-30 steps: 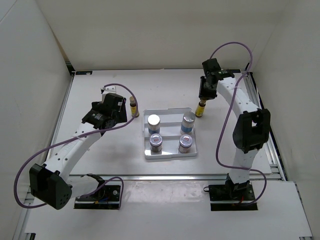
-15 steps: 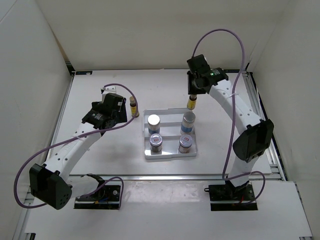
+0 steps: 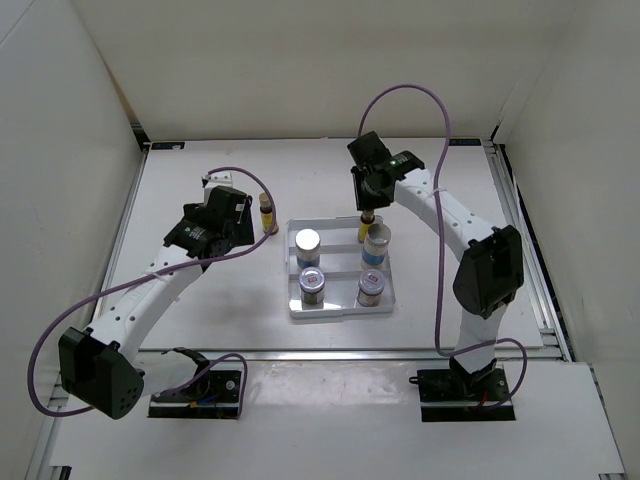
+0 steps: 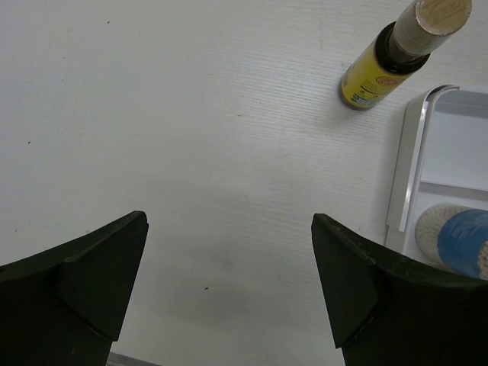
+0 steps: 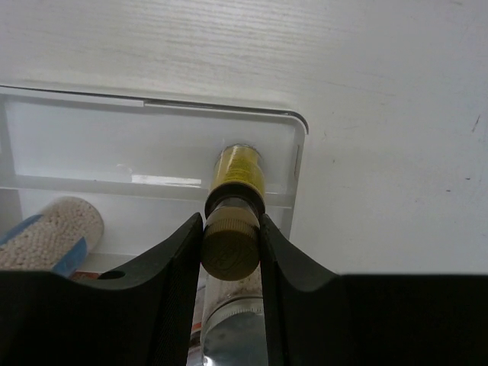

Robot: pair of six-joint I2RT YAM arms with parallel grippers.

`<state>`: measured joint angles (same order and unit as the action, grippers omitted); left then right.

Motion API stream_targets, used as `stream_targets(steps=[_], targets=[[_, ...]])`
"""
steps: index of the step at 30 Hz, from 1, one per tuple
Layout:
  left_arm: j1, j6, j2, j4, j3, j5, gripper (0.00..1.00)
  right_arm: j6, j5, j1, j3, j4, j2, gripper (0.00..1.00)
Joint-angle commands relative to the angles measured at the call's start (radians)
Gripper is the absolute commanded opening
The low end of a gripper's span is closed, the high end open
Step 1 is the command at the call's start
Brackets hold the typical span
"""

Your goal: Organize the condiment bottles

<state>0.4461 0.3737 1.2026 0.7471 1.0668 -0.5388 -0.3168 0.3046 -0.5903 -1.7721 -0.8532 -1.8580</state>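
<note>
Status: my right gripper [image 5: 231, 245] is clamped on the dark cap of the held amber bottle [image 5: 237, 172], one finger on each side of the cap, with the bottle hanging upright. It's over the far right corner of the white tray [image 3: 340, 313], inside the rim line and just beside the far-right white bottle [image 3: 376, 246]. Can't tell whether its base touches the tray floor or hangs clear of it.

My left gripper [image 4: 229, 263] is released. Jaws are spread wide with nothing between them, only bare table [image 4: 191, 137] underneath. It hovers over the table off the tray's left edge.

The second amber bottle [image 4: 380, 67] stands upright on the table just outside the tray's far left corner. It's near my open left fingers but not touching them.

Tray contents:
- Middle row: two white blue-labelled bottles with silver caps. The other far corner is empty.
- Near row: two short jars, the near-left jar [image 3: 313, 285] and the near-right jar [image 3: 371, 288], each right in front of a white bottle.
- A ridge splits the middle row from the near row.
- All four are upright.
</note>
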Motion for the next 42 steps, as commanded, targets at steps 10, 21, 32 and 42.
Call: stream_targets(steps=[10, 21, 32, 42], targets=[[-0.007, -0.016, -0.018, -0.018, 0.038, 0.005, 0.99, -0.016, -0.045, 0.001, 0.06, 0.106, -0.01, 0.34], [-0.007, -0.002, -0.038, -0.052, 0.033, 0.088, 0.99, 0.004, 0.033, 0.001, -0.039, 0.036, 0.187, 1.0], [-0.069, -0.004, 0.297, -0.107, 0.385, 0.261, 0.99, -0.014, -0.001, -0.008, 0.186, 0.026, 0.509, 1.0], [-0.099, -0.015, 0.586, -0.124, 0.547, 0.344, 0.98, -0.015, 0.008, -0.017, 0.345, -0.03, 0.66, 1.0]])
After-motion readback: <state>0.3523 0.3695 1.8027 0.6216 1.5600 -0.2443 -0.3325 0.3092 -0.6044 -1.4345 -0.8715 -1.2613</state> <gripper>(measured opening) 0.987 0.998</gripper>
